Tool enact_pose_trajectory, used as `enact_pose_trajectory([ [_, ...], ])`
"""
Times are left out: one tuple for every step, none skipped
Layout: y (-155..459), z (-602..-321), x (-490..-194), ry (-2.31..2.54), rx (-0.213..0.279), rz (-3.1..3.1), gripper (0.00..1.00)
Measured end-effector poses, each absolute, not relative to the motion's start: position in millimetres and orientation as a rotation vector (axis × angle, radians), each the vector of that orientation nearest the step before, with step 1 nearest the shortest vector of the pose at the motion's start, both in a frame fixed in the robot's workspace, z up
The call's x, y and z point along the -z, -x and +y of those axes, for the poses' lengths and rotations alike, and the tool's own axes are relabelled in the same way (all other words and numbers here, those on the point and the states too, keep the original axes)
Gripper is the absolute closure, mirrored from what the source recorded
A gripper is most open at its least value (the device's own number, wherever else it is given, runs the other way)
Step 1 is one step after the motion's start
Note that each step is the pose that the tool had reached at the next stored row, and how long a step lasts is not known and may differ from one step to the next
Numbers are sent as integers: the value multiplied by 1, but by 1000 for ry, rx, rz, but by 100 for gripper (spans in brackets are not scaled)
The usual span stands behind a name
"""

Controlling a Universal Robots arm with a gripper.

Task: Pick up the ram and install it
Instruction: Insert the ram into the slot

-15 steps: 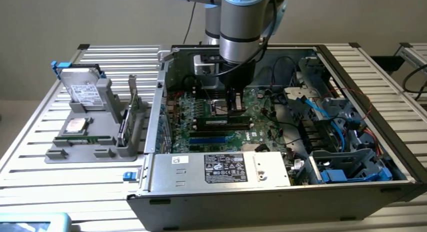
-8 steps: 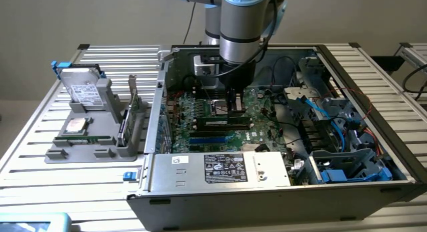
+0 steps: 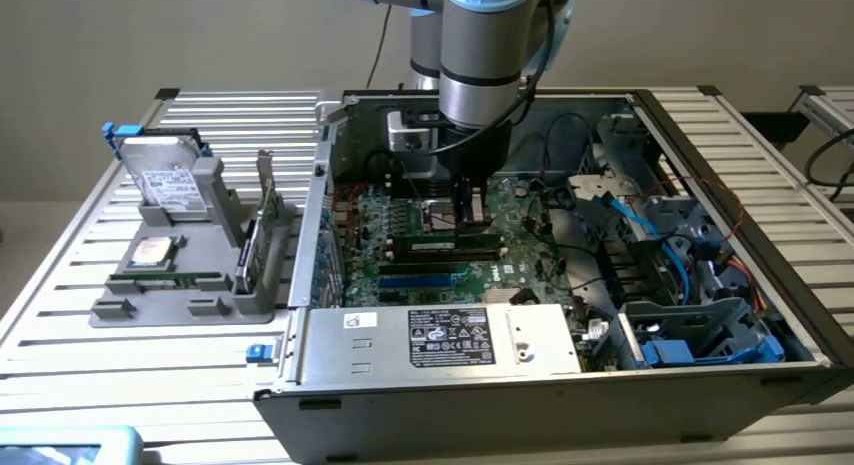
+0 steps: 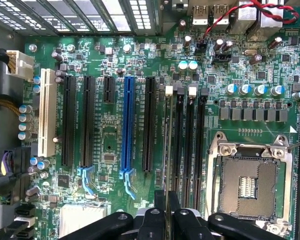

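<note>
Ram (image 4: 166, 150) stands edge-on between the jaws, which are drawn in narrow and clamp its upper edge near the middle. It hangs upright inside the computer case (image 3: 534, 415), in line with the first of the memory slots (image 4: 190, 145). Whether its lower edge has entered that slot I cannot tell. I judge it a light, thin, stiff board that would crack if twisted or pressed askew. Its chips and contact edge are best left untouched, so the bare top edge where the jaws sit looks the right hold, with any push going straight down along the board. Just beyond it I count four memory slots side by side, the ram over one and three bare. Next to them lies one open processor socket (image 4: 250, 185), empty. On the other side the motherboard (image 4: 110, 125) carries six expansion slots: one white (image 4: 46, 112), one blue (image 4: 127, 125), three long black and one short black. In the exterior view the arm (image 3: 481, 45) reaches down into the case, with one power supply (image 3: 441, 335) along the near wall. Well apart from the case, on the exterior view's left, one grey fixture (image 3: 187, 300) rests on the slatted worktop (image 3: 80, 385). It holds one hard drive (image 3: 167, 175), one processor chip (image 3: 151, 250), one upright expansion card (image 3: 264, 210) and one narrow green strip (image 3: 167, 281). That strip may be a second memory stick.
</note>
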State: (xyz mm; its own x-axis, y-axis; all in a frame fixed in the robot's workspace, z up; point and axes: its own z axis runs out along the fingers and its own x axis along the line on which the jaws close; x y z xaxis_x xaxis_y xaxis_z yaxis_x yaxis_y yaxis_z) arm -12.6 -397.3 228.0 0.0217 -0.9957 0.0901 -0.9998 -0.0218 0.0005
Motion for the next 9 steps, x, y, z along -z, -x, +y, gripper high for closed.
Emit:
enact_pose_trajectory([
  [13,-397,-228,-2199,-99,-2152,86],
  [13,-397,-228,-2199,-99,-2152,86],
  [13,-397,-228,-2199,-99,-2152,86],
  [13,-397,-228,-2199,-99,-2152,86],
  [13,-397,-228,-2199,-99,-2152,86],
  [13,-397,-228,-2199,-99,-2152,86],
  [13,-397,-228,-2199,-99,-2152,86],
  [13,-397,-228,-2199,-99,-2152,86],
  [13,-397,-228,-2199,-99,-2151,86],
])
